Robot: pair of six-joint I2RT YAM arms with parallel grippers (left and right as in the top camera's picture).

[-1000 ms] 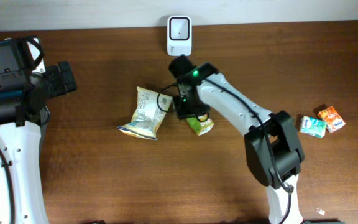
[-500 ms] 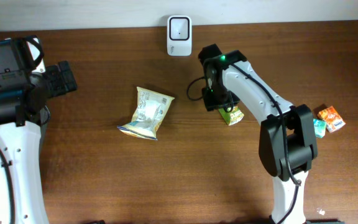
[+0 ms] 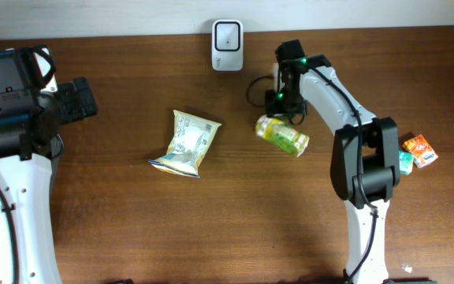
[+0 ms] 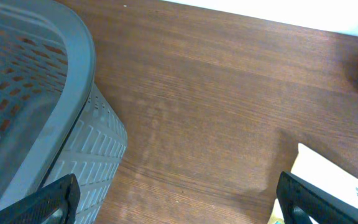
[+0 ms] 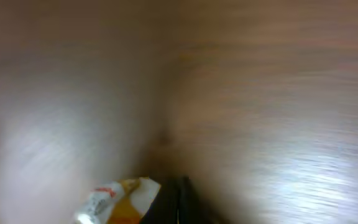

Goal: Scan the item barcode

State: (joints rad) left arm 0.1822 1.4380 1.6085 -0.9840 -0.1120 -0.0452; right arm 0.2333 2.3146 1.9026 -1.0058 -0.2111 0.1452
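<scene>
After the right gripper [image 3: 283, 113], clenched on the green packet [image 3: 282, 136], swung it toward two o'clock, the scanner [image 3: 227, 35] waited at eleven.

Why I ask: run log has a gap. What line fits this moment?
left gripper open, near basket | right gripper shut, at pouch, hold unclear | scanner at far edge
</scene>
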